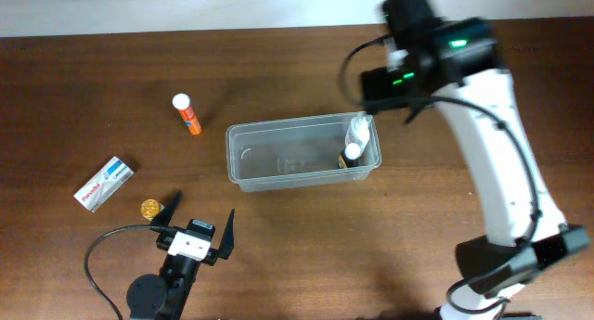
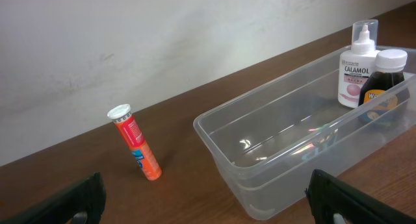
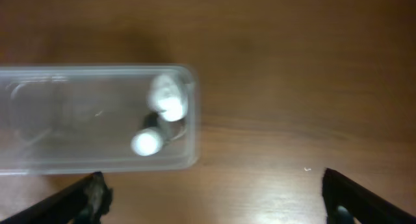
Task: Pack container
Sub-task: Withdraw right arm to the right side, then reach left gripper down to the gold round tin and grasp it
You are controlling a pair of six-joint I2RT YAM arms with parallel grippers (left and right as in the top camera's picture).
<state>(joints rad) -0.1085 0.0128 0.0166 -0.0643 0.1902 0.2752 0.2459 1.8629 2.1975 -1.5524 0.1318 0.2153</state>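
Nearest the overhead lens was the right arm, white with black joints and green lights, blurred over the far right of the tabletop (image 1: 483,172). Its right tool (image 3: 213,182) hung above the container's right end; the wrist view showed its two black fingers (image 3: 91,199) wide apart with nothing between them. The left tool (image 1: 201,211) hung raised at the near edge, its jaws also spread wide and empty, facing the container.

The tabletop was dark brown wood with a plain grain. A pale, whitish wall (image 2: 130,42) rose behind its far edge.

One container (image 1: 243,158), a clear plastic tub with rounded corners and a rim, lay near the middle of the tabletop, its long side running left to right.

Two bottles stood upright at its right end, close together: one white Calamol lotion bottle (image 2: 356,68) and one dark bottle (image 2: 385,78) with a white cap.

Outside the tub were three things, each well apart from it. One orange tube (image 1: 187,114) with a white cap lay to the left. One white-and-blue box (image 1: 104,184) lay farther left and nearer. One small golden round object (image 1: 149,208), too small to name, sat just beside the left tool.
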